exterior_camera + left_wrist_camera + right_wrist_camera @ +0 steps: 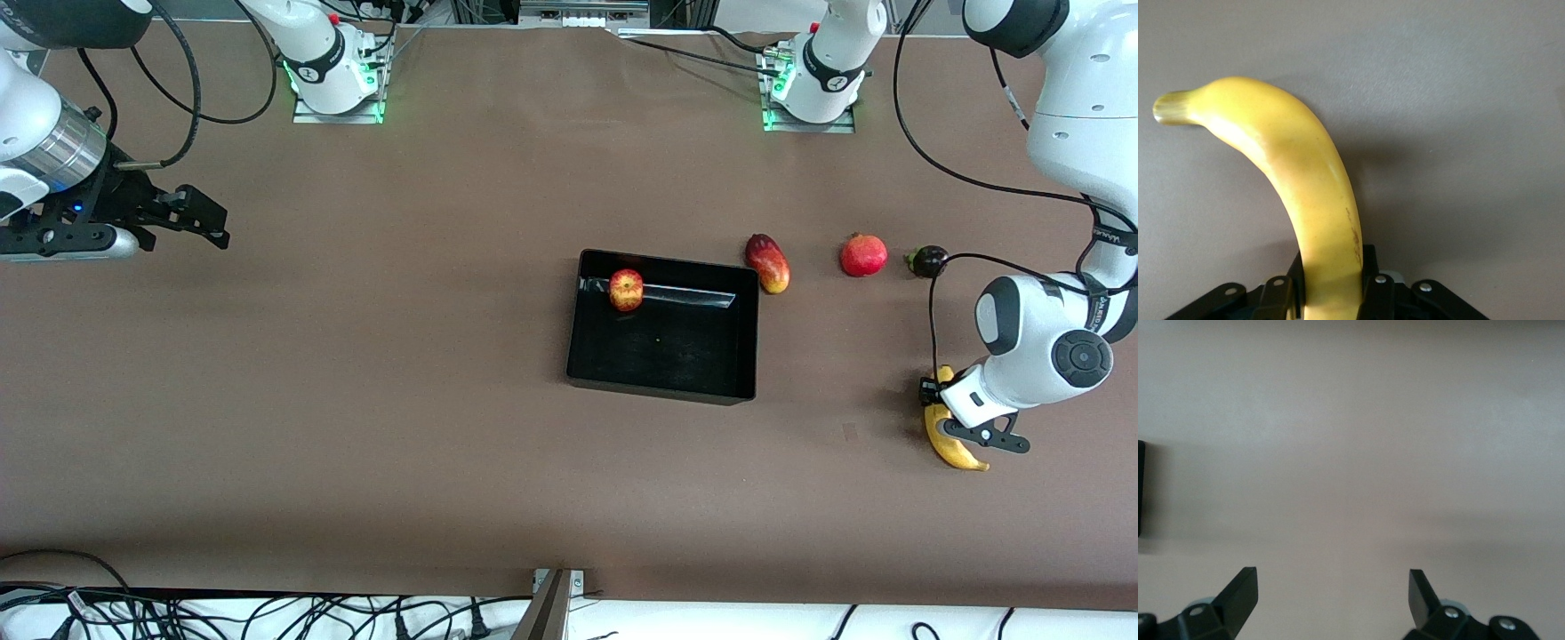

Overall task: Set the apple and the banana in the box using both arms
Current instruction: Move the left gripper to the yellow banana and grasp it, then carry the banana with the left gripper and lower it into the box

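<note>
- L gripper (944, 418) was down at the table near the left arm's end, jaws clamped on the banana (1313, 187); I saw its fingers (1373, 283) pressed against the fruit's sides.
- Banana lay on the table (356, 400), well apart from the box (745, 356).
- Apple (626, 290) sat inside the box, by the wall farthest from the front cam.
- R gripper (1333, 593) waited over bare table at the right arm's end, jaws wide apart, nothing between them.
- Mango (768, 263), red round fruit (863, 255) and small dark fruit (928, 260) sat in a row beside the box.
</note>
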Action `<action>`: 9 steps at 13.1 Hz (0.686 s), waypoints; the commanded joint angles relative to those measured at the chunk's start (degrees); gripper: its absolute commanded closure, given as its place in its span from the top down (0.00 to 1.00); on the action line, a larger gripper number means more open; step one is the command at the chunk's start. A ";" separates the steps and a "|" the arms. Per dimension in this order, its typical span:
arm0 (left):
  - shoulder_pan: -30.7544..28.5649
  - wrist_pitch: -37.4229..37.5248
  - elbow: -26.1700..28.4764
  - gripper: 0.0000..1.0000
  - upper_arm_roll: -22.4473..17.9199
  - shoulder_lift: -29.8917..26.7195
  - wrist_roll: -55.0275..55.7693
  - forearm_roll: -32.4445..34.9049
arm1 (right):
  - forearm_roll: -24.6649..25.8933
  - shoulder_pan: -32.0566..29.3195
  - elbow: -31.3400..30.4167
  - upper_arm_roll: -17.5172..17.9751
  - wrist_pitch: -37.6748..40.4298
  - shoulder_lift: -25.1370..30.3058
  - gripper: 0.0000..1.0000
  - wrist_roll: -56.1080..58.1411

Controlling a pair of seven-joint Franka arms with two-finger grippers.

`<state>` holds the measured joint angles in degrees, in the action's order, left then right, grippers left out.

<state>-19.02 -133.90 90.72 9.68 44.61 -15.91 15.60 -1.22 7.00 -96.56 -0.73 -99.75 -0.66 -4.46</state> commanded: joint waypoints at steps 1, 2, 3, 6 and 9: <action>0.03 9.22 -1.24 0.00 4.36 -3.90 4.81 0.22 | 0.87 -0.67 1.29 0.81 0.52 -0.57 1.00 -0.46; 0.21 14.23 -1.68 0.00 6.73 -5.31 7.36 0.13 | 0.87 -0.67 1.29 0.81 0.52 -0.57 1.00 -0.46; 0.47 18.28 -1.86 0.00 8.93 -5.76 8.08 0.04 | 0.95 -0.67 1.38 0.81 0.52 -0.57 1.00 -0.46; 0.65 26.21 -1.95 0.00 17.71 -7.34 18.07 -0.31 | 0.96 -0.67 1.29 0.81 0.43 -0.57 1.00 -0.46; 0.47 27.73 -3.09 0.00 26.68 -7.87 29.85 -0.31 | 0.96 -0.76 1.38 0.81 0.43 -0.75 1.00 -0.46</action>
<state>-17.93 -107.89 88.14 32.39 37.55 8.67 15.50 -1.22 6.99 -96.55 -0.73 -99.77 -0.71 -4.46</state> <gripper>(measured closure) 0.656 0.000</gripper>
